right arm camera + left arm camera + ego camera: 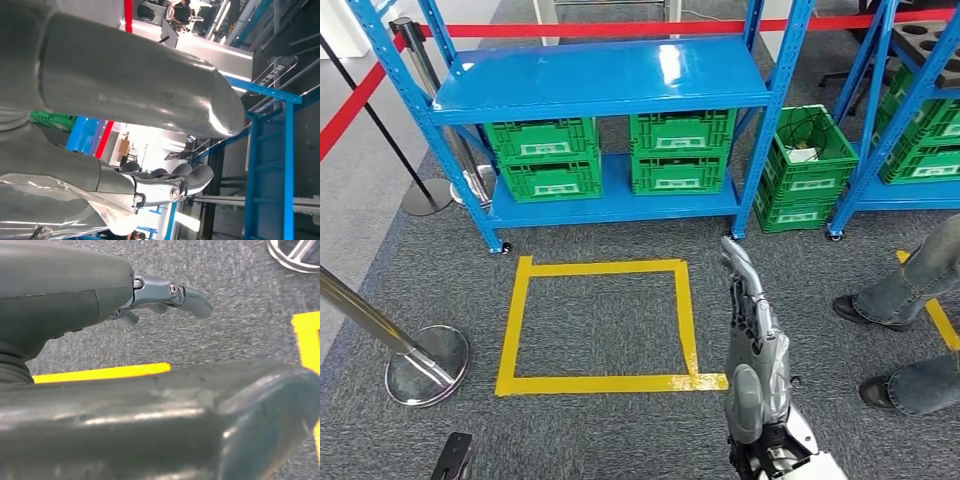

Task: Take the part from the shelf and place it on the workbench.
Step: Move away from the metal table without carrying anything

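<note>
My right hand (754, 340) is raised in front of me over the grey carpet, fingers stretched out straight and holding nothing; the right wrist view shows its fingers (177, 185) extended with nothing in them. My left hand (166, 295) hangs low over the carpet, fingers apart and empty; its dark tip (454, 458) shows at the bottom edge of the head view. Ahead stands a blue shelf (599, 78) with a bare upper board and green crates (546, 160) on its lower board. I cannot tell which item is the part.
A yellow tape square (599, 325) marks the floor before the shelf. A stacked green crate (807, 170) holding white items stands beside it, then a second blue shelf (916, 130). A person's legs (909, 290) stand at the right. Stanchion bases (426, 365) sit left.
</note>
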